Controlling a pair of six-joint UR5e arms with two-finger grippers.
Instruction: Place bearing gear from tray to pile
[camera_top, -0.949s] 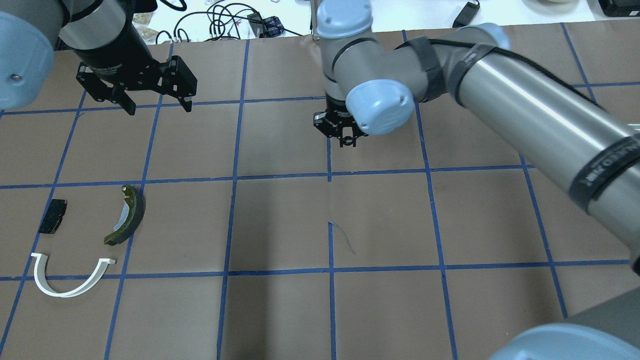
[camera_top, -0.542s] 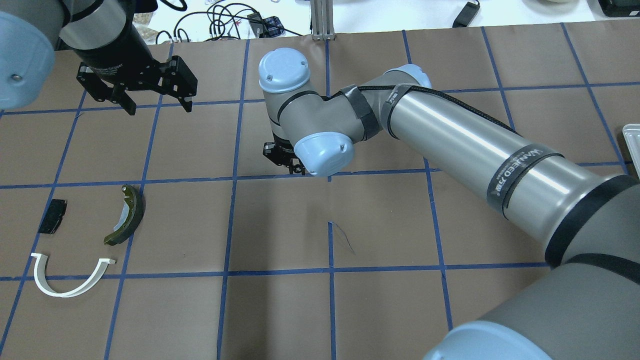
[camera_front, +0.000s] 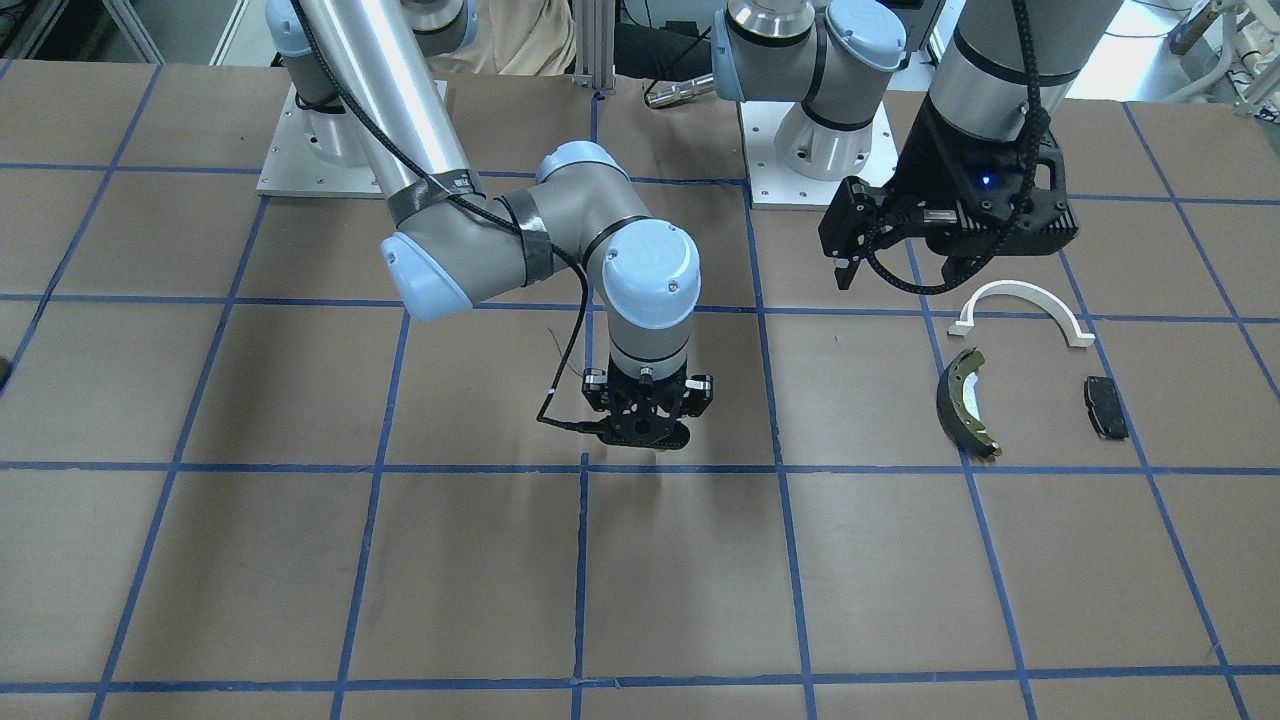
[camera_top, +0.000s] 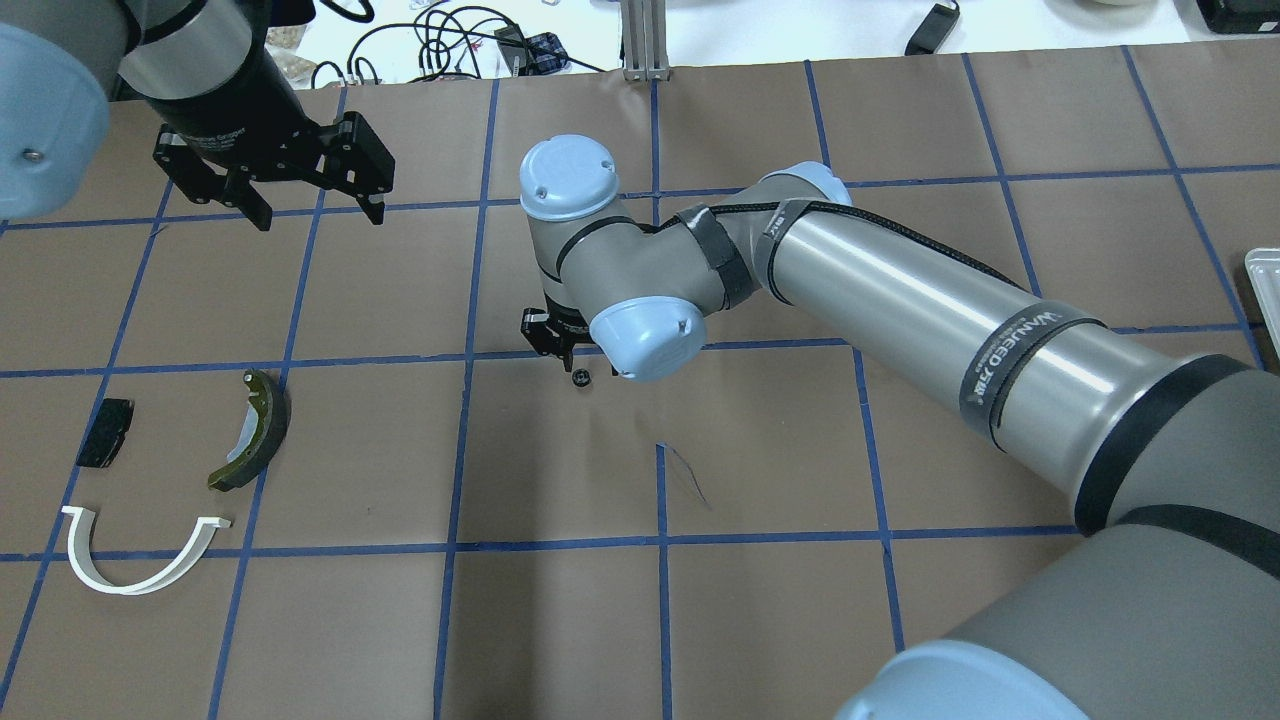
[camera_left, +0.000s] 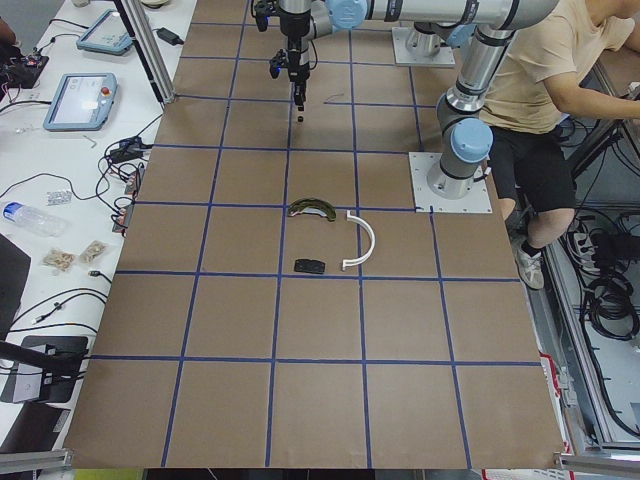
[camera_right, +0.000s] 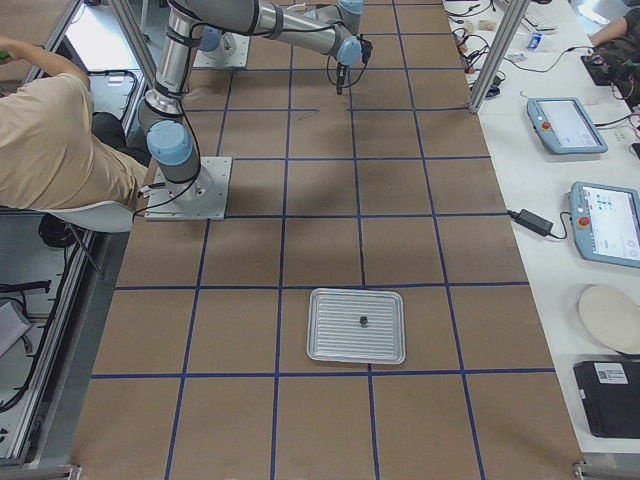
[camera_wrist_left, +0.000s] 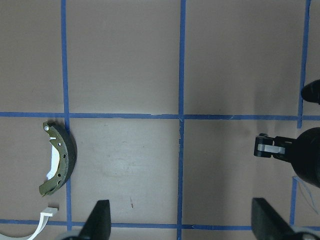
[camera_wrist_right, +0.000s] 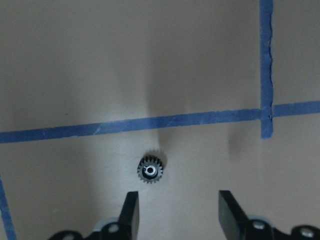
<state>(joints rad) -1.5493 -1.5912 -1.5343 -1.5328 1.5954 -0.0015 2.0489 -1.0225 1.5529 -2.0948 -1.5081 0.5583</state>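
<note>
The bearing gear (camera_wrist_right: 150, 171), a tiny black toothed ring, lies loose on the brown paper (camera_top: 578, 378) near a blue tape crossing. My right gripper (camera_wrist_right: 178, 210) hovers just above it, open, with both fingers clear of the gear. The pile lies well to the left: a white half-ring arch (camera_top: 125, 589), a dark curved brake shoe (camera_top: 270, 430) and a small black pad (camera_top: 105, 432). My left gripper (camera_top: 318, 212) hangs open and empty above the table behind the pile. The tray (camera_right: 357, 325) sits far off on the right side, with one small black part (camera_right: 362, 321) on it.
Blue tape lines divide the brown paper into squares. Only a corner of the tray (camera_top: 1262, 270) shows in the overhead view. Cables and tablets lie beyond the far table edge. A seated person (camera_left: 540, 70) is behind the robot's bases.
My right arm swung left across the table, toward the pile side. The gear, earlier between its fingers, now lies free on the paper below the open gripper. The left arm stayed still.
</note>
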